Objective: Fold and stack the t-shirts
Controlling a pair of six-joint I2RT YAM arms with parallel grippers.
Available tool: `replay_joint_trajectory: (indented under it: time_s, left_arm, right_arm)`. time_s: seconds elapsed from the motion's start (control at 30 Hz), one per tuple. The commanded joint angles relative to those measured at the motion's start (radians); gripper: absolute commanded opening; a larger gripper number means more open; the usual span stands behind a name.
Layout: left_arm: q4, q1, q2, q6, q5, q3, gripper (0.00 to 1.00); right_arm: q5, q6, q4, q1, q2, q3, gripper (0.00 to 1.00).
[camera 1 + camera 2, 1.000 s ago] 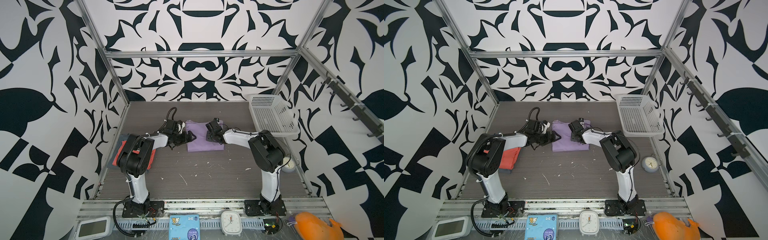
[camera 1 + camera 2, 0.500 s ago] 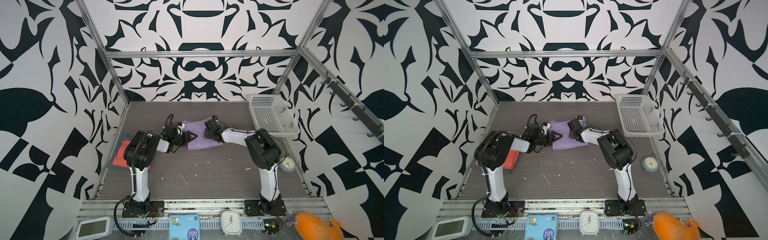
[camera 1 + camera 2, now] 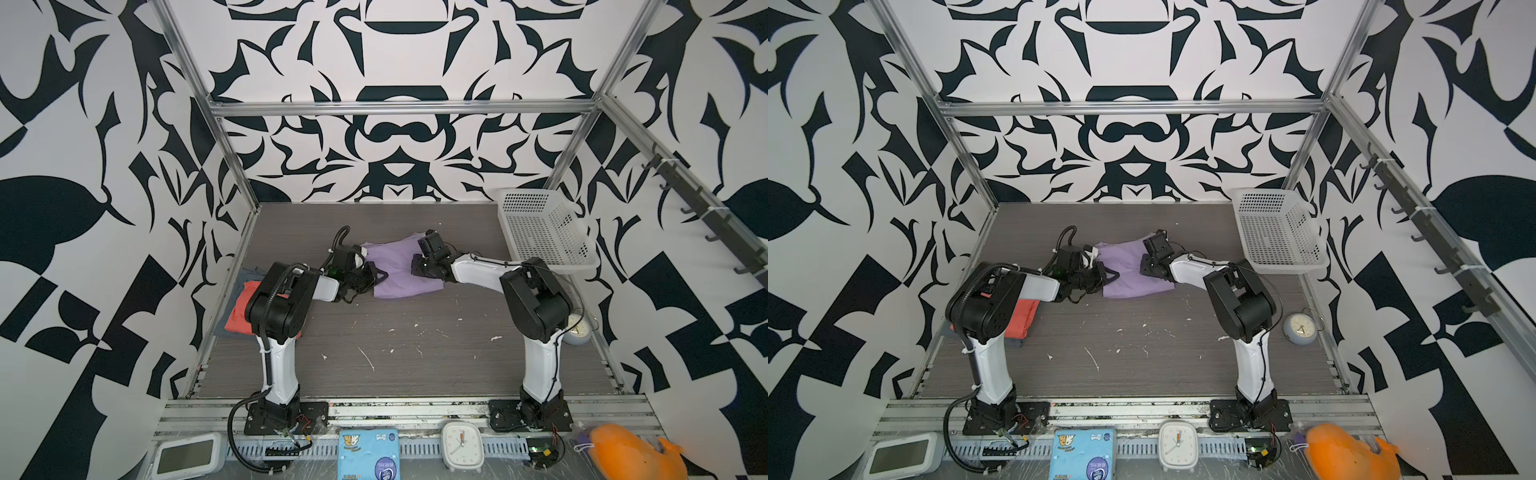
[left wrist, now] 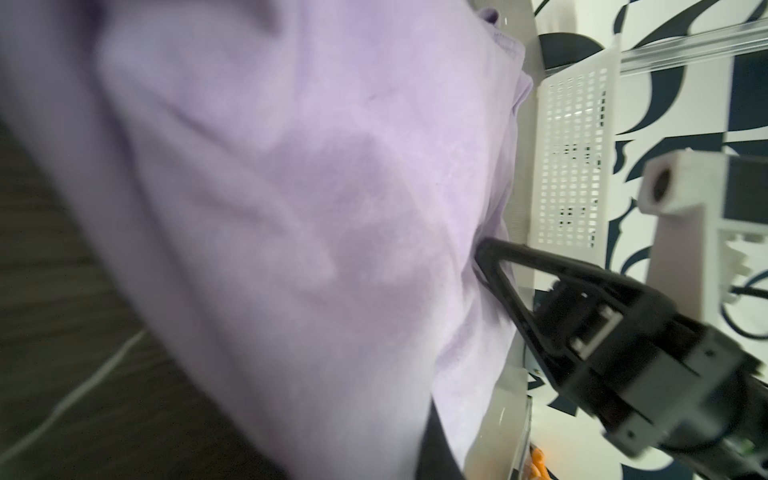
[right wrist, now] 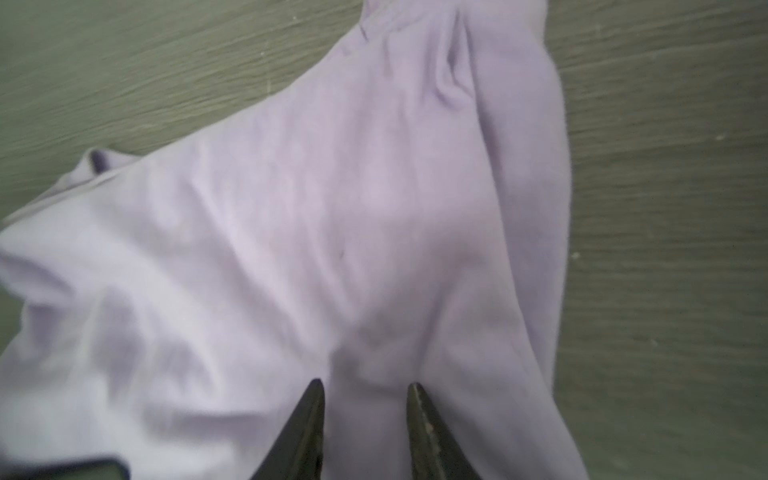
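Both top views: lavender t-shirt [image 3: 399, 272] lies rumpled on the surface [image 3: 415, 357], near the basket [image 3: 544, 232]; left end effector [image 3: 380, 277] pressed together at the shirt edge farthest from the basket. Right wrist: right end effector [image 5: 365, 386] partly open over the cloth.

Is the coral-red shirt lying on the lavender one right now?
No, the coral-red shirt lies far to the left in a top view, well apart from the lavender shirt.

The lavender t-shirt [image 3: 399, 270] is soft matt cloth (creased), the table [image 3: 415, 357] matt, scuffed wood-grain.
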Motion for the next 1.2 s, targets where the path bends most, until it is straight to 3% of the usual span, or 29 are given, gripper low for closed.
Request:
replay_joint_trajectory:
  time_s: [0.0, 0.33, 0.57, 0.73, 1.0, 1.17]
  left_arm:
    - [-0.265, -0.001, -0.096, 0.104, -0.107, 0.086, 0.00]
    - [-0.846, -0.002, -0.145, 0.299, -0.409, 0.391, 0.00]
    - [-1.096, -0.003, -0.143, 0.468, -0.639, 0.530, 0.00]
    - [-1.164, 0.007, -0.144, 0.577, -0.789, 0.608, 0.00]
    - [-1.176, 0.107, -0.163, 0.593, -0.805, 0.681, 0.00]
    - [-1.144, 0.240, -0.203, 0.542, -0.679, 0.710, 0.00]
  right_arm:
    - [-0.068, -0.052, -0.033, -0.013, -0.167, 0.008, 0.40]
    - [0.040, -0.087, -0.087, -0.061, -0.450, -0.145, 0.43]
    - [0.085, -0.076, -0.109, -0.090, -0.545, -0.242, 0.44]
    - [0.086, -0.065, -0.109, -0.112, -0.554, -0.267, 0.44]
    - [0.088, -0.060, -0.108, -0.127, -0.550, -0.291, 0.44]
    - [0.087, -0.060, -0.110, -0.143, -0.555, -0.304, 0.44]
